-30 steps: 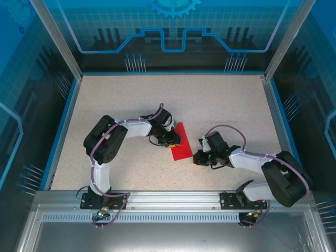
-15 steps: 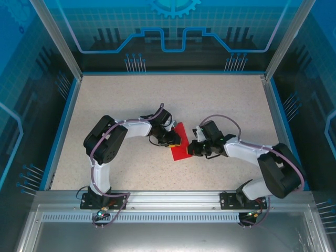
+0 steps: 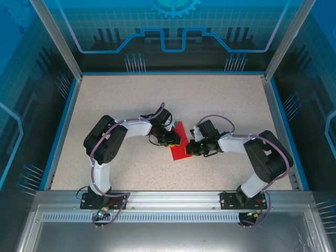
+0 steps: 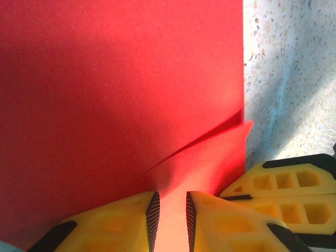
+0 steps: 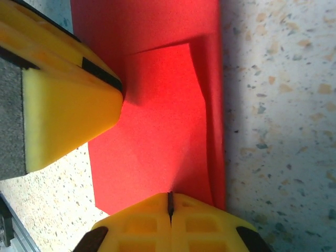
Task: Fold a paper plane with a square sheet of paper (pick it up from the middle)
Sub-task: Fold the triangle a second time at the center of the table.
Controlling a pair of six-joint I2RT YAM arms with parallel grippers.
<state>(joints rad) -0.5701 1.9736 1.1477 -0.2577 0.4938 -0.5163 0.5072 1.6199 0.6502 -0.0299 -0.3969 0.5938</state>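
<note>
While the folded red sheet of paper [image 3: 181, 151] lies on the table [image 3: 131, 105] between them, the left gripper [image 4: 169, 205] sits over it, jaws slightly apart, and the right gripper [image 5: 169, 199], closed, touches its edge.

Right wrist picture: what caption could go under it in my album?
Shut yellow right pincer over folded thin red paper, beside the left pincer's yellow finger.

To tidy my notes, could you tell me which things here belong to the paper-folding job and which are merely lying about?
Job: red sheet of paper, left gripper, right gripper.
Merely there: speckled table, blue enclosure walls.
</note>
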